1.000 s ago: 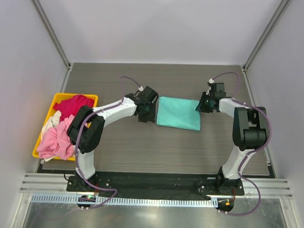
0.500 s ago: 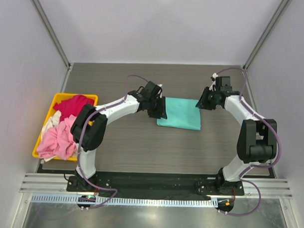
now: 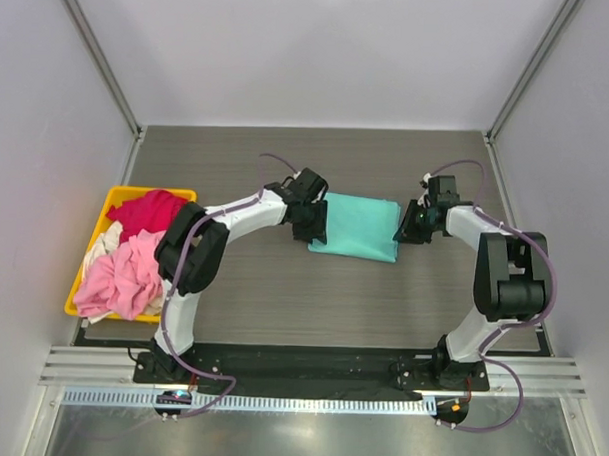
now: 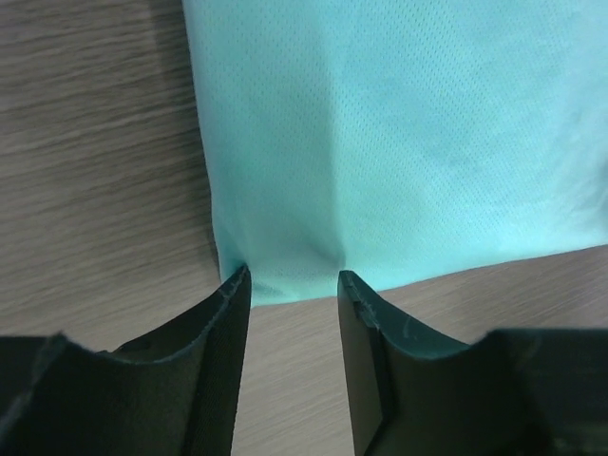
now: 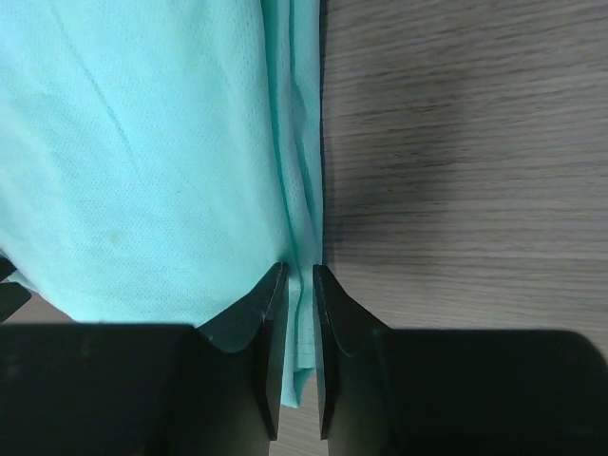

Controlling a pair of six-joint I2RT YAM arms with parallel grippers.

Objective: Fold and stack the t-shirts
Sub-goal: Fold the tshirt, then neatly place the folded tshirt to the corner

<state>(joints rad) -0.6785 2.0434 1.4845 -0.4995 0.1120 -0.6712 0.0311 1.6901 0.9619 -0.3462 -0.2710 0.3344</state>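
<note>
The teal t-shirt (image 3: 355, 227) lies folded into a rectangle on the table. My left gripper (image 3: 315, 221) is at its left edge. In the left wrist view the gripper (image 4: 290, 285) is open, with the shirt's (image 4: 380, 133) near corner just at the fingertips and bare wood between the fingers. My right gripper (image 3: 406, 228) is at the shirt's right edge. In the right wrist view the gripper (image 5: 299, 277) is shut on the shirt's (image 5: 142, 152) layered edge. The magenta-red t-shirt (image 3: 145, 210), pink t-shirt (image 3: 118, 277) and whitish t-shirt (image 3: 106, 241) lie crumpled in the bin.
A yellow plastic bin (image 3: 114, 191) stands at the table's left edge. Grey walls enclose the table at the back and both sides. A metal rail runs along the near edge behind the arm bases.
My right gripper has come down from the shirt's far right corner to its right edge. My left gripper moved right onto the left edge. The shirt has shifted slightly left.
</note>
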